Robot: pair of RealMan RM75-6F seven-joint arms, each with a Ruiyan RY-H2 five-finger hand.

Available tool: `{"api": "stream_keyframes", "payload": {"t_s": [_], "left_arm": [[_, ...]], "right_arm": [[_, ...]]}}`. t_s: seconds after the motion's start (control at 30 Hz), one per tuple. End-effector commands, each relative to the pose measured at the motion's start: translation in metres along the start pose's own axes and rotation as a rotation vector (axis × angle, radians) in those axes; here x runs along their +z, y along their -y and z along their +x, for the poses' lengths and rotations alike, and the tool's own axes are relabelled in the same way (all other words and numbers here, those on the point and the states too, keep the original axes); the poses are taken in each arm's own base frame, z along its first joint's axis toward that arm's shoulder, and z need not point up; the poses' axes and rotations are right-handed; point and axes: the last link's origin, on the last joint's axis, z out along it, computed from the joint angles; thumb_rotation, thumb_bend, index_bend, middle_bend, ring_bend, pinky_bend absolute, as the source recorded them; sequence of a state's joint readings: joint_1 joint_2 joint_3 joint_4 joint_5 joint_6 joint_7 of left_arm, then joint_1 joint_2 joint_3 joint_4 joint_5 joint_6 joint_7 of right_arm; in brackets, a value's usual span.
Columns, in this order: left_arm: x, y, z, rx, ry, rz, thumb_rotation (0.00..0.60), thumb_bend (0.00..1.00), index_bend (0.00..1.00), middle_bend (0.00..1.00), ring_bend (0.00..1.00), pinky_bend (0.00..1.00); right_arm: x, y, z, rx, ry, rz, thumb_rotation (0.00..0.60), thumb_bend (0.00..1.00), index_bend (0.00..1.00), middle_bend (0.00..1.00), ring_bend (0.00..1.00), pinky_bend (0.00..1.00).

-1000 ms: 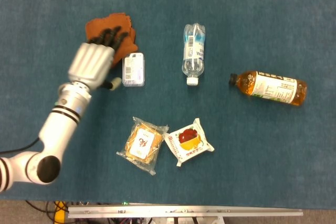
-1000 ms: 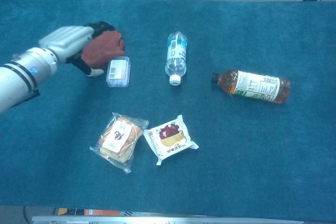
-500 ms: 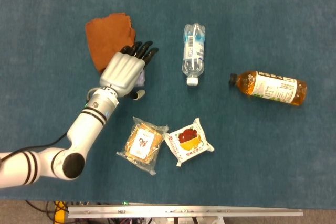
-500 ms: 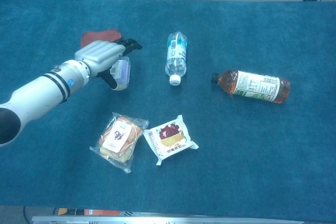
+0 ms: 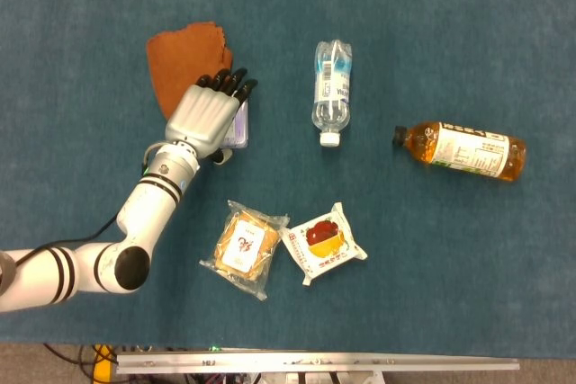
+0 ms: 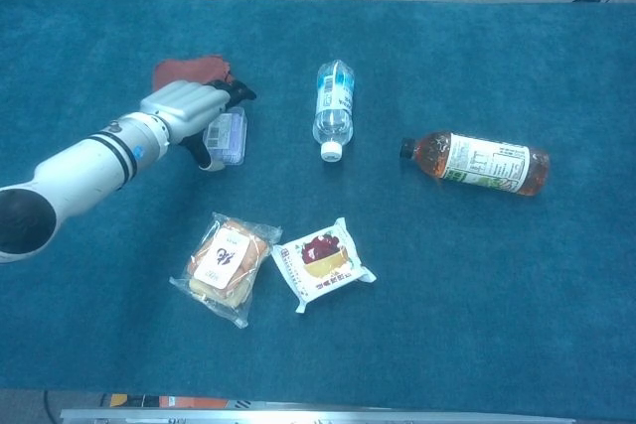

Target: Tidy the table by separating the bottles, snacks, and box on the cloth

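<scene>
The robot's left hand (image 5: 209, 116), silver-backed with black fingers (image 5: 225, 84), lies over the small clear plastic box (image 6: 227, 136) on the teal cloth-covered table (image 5: 432, 33), its fingers reaching across the box's top and its thumb low at the near side; whether it actually grips the box cannot be told, since the palm hides the contact (the chest view shows only the box's right part past the knuckles). The rust-brown leather-like patch (image 5: 184, 51) lies just behind the hand, touching or nearly touching the box. Near the box to the right, a clear water bottle with a white cap (image 5: 331, 92) lies on its side, and well apart further right lies an amber tea bottle with a dark cap (image 5: 461, 150). Nearer the robot, two wrapped snacks lie side by side, touching: a clear packet of golden biscuit (image 5: 243, 245) and a white packet with a red picture (image 5: 322, 242)
</scene>
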State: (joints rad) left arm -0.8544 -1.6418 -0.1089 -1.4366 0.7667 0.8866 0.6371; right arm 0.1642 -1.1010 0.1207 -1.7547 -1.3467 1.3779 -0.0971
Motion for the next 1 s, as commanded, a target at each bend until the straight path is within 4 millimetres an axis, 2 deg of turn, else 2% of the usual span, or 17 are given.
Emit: {"api": "stream_keyframes", "payload": {"t_s": [0.03,0.23,0.47,0.6,0.83,1.0], "left_arm": [[0.004,0.002,-0.001,-0.005,0.008,0.007,0.6,0.2,0.0,0.0,0.0,0.14],[0.009,0.009,-0.006,-0.019,0.019,0.029,0.6,0.2,0.01,0.01,0.0,0.14],[0.012,0.018,-0.005,-0.032,-0.007,0.051,0.6,0.2,0.24,0.23,0.14,0.15],[0.012,0.024,-0.002,-0.046,-0.022,0.063,0.6,0.2,0.31,0.31,0.19,0.15],[0.01,0.031,0.005,-0.07,-0.043,0.071,0.6,0.2,0.32,0.34,0.2,0.15],[0.008,0.047,0.012,-0.056,-0.055,0.1,0.6,0.2,0.32,0.33,0.2,0.15]], "right_arm": [[0.0,-0.001,0.0,0.001,-0.001,-0.003,0.6,0.14,0.09,0.28,0.29,0.5],[0.0,-0.001,0.001,0.001,-0.002,-0.006,0.6,0.14,0.09,0.28,0.29,0.5],[0.001,0.0,0.001,0.003,-0.001,-0.006,0.6,0.14,0.09,0.28,0.29,0.49],[0.002,0.002,0.001,0.002,-0.002,-0.003,0.6,0.14,0.09,0.28,0.29,0.5],[0.003,0.005,0.001,0.002,-0.005,0.0,0.6,0.14,0.09,0.28,0.29,0.5],[0.003,0.005,0.002,0.001,-0.007,-0.002,0.6,0.14,0.09,0.28,0.29,0.5]]}}
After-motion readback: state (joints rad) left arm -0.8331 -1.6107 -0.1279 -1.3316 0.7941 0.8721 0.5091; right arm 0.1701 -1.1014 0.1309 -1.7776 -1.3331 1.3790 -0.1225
